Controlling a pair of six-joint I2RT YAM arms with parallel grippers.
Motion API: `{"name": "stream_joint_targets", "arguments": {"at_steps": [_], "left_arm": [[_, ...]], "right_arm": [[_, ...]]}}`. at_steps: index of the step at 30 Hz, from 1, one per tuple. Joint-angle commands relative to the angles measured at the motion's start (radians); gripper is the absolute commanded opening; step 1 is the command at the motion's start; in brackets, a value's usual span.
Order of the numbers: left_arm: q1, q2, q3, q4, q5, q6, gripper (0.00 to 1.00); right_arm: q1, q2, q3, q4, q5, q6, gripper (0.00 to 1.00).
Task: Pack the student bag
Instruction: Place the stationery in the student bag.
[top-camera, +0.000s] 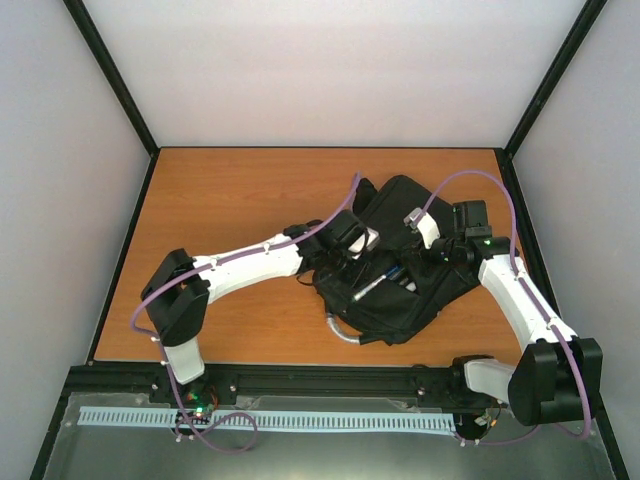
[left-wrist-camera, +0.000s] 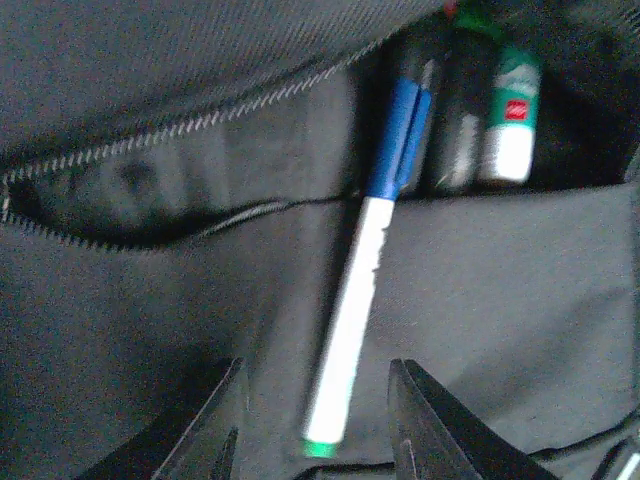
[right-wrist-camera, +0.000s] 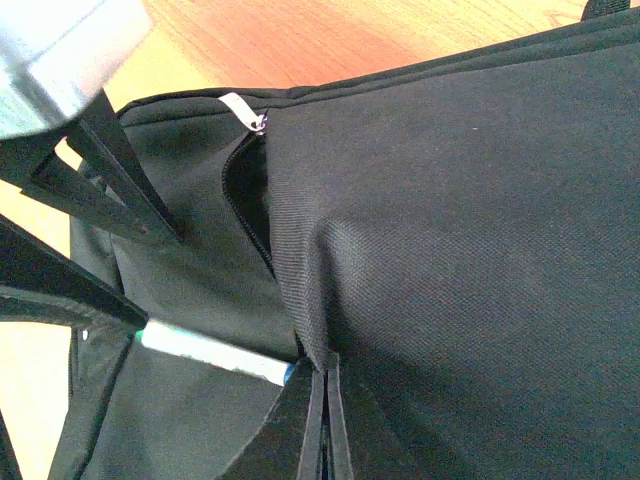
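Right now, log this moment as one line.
left gripper: open, astride pen | right gripper: shut on student bag | pen: half inside pocket

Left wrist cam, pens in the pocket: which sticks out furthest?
The white pen with the blue cap: it reaches out of the student bag toward the left gripper. The dark pen and green-white one sit deeper.

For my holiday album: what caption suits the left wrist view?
Left tool, open, straddles a blue-and-white pen half tucked into the student bag.
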Motion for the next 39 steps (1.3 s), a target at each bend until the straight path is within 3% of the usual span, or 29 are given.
{"name": "stream_joint_targets", "arguments": {"at_steps": [1,11,19,25,30,36,39], "left_arm": [[-0.008,-0.007,-0.07,0.022,-0.074,0.053,0.41],[-0.014,-0.024,-0.117,0.08,-0.016,0.123,0.44],[-0.058,-0.084,-0.228,0.097,-0.098,0.143,0.38],[-0.123,-0.007,-0.199,0.08,-0.248,0.145,0.4],[-0.145,0.049,-0.154,0.062,-0.367,0.128,0.27],[-0.147,0.045,-0.128,0.097,-0.388,0.122,0.05],[-0.147,0.04,-0.104,0.135,-0.388,0.125,0.01]], "right_arm": [[-0.004,-0.007,0.011,0.032,-0.033,-0.008,0.03],[-0.005,-0.004,0.011,0.03,-0.029,-0.01,0.03],[-0.007,0.01,0.013,0.027,-0.033,-0.014,0.03],[-0.007,0.016,0.014,0.024,-0.032,-0.014,0.03],[-0.007,0.015,0.012,0.026,-0.031,-0.012,0.03],[-0.007,0.016,0.012,0.024,-0.032,-0.012,0.03],[-0.007,0.016,0.012,0.025,-0.032,-0.013,0.03]]}}
